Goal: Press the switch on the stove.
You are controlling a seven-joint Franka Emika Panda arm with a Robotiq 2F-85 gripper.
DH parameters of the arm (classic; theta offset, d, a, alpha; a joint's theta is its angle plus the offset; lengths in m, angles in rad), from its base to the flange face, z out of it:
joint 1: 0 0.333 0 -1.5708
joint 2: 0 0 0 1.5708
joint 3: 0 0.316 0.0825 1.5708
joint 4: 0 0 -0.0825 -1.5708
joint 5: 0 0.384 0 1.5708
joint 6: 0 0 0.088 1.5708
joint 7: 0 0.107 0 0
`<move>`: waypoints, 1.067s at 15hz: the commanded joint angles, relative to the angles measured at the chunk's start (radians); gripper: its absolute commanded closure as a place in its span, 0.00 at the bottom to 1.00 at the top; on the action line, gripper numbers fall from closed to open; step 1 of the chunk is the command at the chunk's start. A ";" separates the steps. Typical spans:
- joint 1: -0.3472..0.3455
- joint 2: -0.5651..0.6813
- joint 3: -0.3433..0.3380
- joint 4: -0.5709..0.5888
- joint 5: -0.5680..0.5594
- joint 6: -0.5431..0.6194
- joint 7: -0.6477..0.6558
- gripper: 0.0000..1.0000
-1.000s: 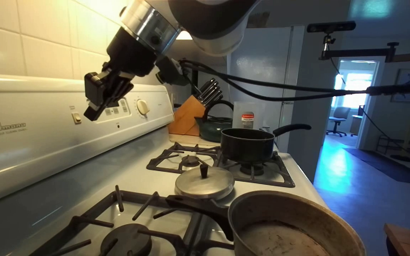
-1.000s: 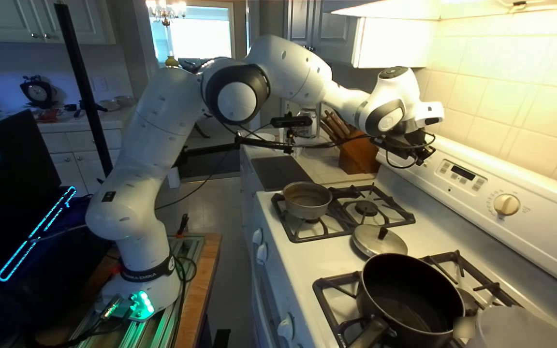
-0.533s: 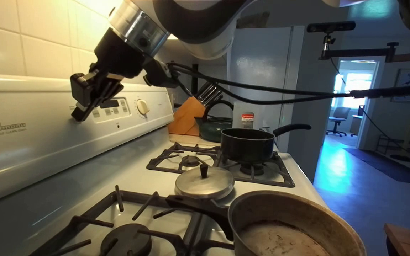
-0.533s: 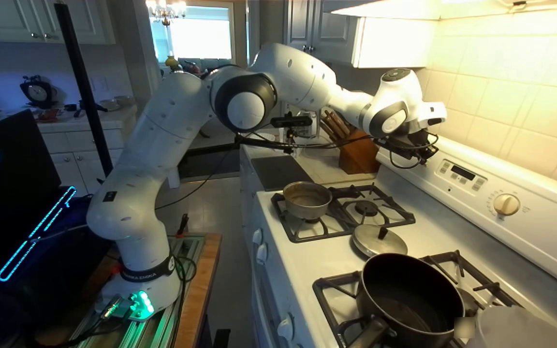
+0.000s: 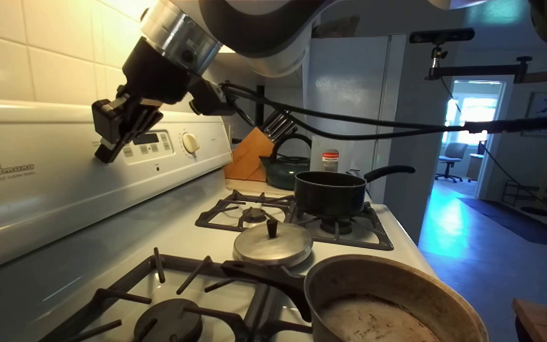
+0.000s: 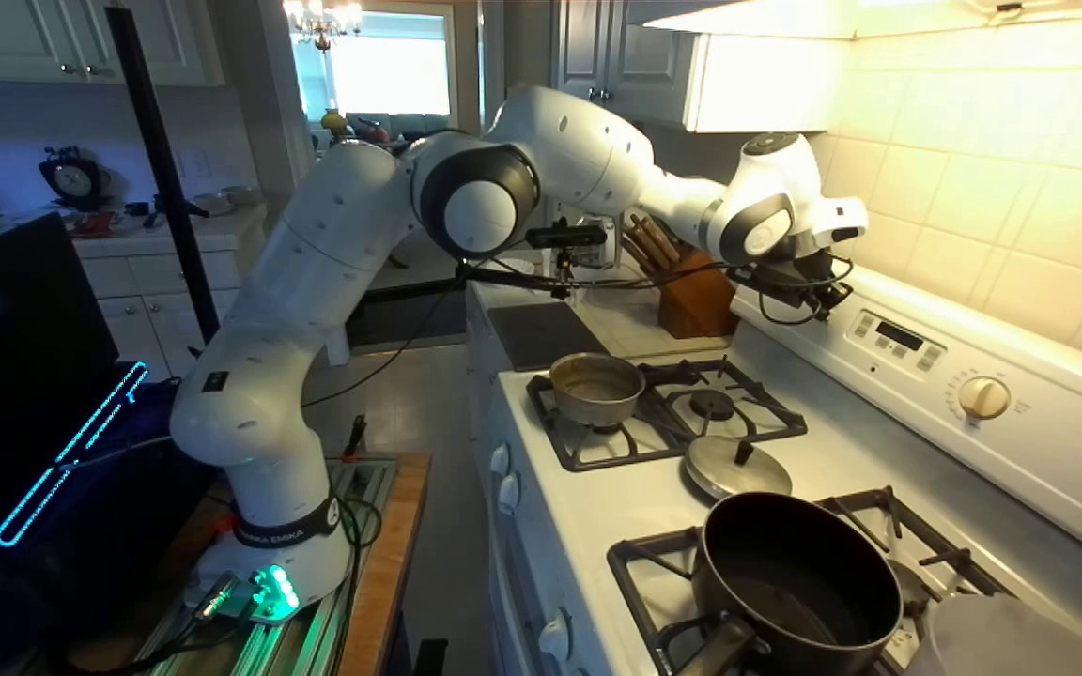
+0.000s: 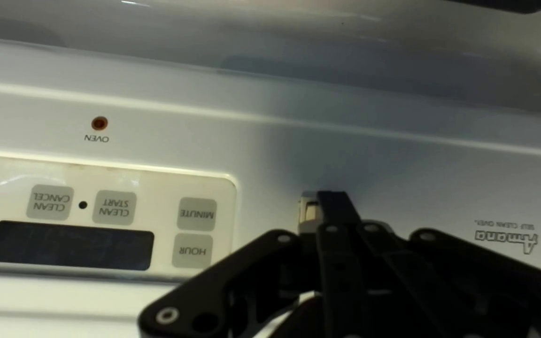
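Switch (image 7: 308, 213) is half hidden right behind the pincer (image 7: 340, 204), which looks clenched and just slid in over it, so the press is probably happening, though can't tell if they're touching tbh.

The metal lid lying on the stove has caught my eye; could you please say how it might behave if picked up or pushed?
The lid looks like shiny metal, so it is probably stiff. Lying low on the smooth stove, it would likely slide rather than tip. Lifted by its small central knob, it might swivel or tilt.
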 commanded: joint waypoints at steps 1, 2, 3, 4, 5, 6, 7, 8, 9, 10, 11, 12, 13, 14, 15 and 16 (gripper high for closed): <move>0.025 0.034 -0.031 0.059 -0.043 -0.040 0.030 1.00; 0.029 0.033 -0.035 0.060 -0.047 -0.048 0.035 1.00; 0.034 0.034 -0.043 0.062 -0.053 -0.056 0.043 1.00; 0.033 0.035 -0.043 0.061 -0.053 -0.062 0.043 1.00; 0.034 0.037 -0.045 0.062 -0.054 -0.069 0.046 1.00; 0.032 0.041 -0.046 0.064 -0.051 -0.077 0.048 1.00; 0.029 0.044 -0.043 0.065 -0.046 -0.090 0.046 1.00; 0.026 0.049 -0.041 0.065 -0.042 -0.093 0.044 1.00; 0.025 0.055 -0.041 0.066 -0.041 -0.095 0.044 1.00; 0.022 0.061 -0.038 0.066 -0.036 -0.091 0.042 1.00; 0.024 0.063 -0.039 0.064 -0.039 -0.093 0.043 1.00; 0.026 0.062 -0.042 0.062 -0.042 -0.100 0.045 1.00; 0.029 0.053 -0.043 0.056 -0.045 -0.107 0.046 1.00; 0.032 0.038 -0.043 0.043 -0.048 -0.106 0.046 1.00; 0.036 0.027 -0.046 0.036 -0.051 -0.103 0.053 1.00; 0.038 0.018 -0.046 0.035 -0.049 -0.100 0.057 1.00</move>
